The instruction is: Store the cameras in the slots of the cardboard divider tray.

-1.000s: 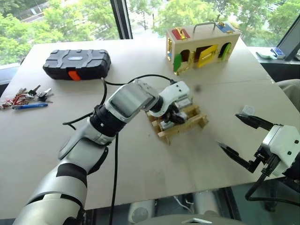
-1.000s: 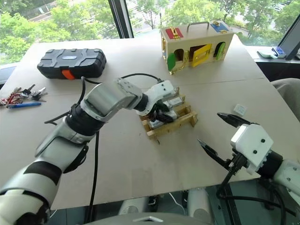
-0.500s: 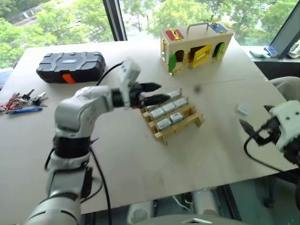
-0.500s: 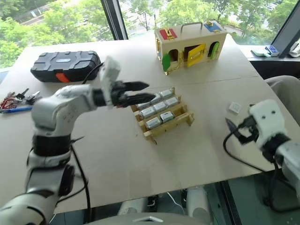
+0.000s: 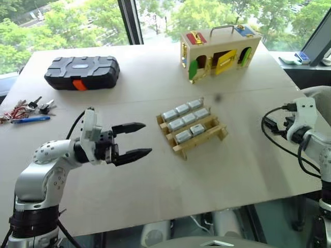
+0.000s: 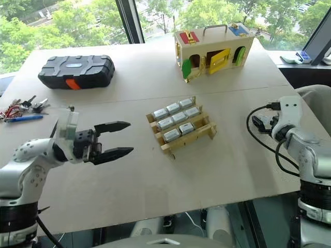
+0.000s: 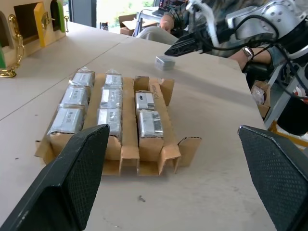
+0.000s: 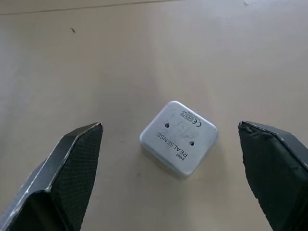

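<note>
Cameras [image 5: 184, 123] are seen slotted in the tray [image 5: 202, 142]; a loose camera [image 8: 178, 138], at three o'clock, is framed by the wide-spread right gripper [image 8: 178, 180], the left gripper [image 5: 136, 139] likewise wide and empty.

office/lab | big window [image 5: 77, 20] | test table [image 5: 155, 186] | person at laptop [image 7: 166, 5]

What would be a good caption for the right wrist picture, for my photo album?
The right pincer, open, hovers over one loose silver camera lying on the pale table.

I see a matt metal camera [image 8: 178, 138] on the smooth pale wooden table [image 8: 144, 57], and a raw cardboard tray [image 7: 149, 144] holding glossy wrapped cameras [image 7: 110, 98].
</note>
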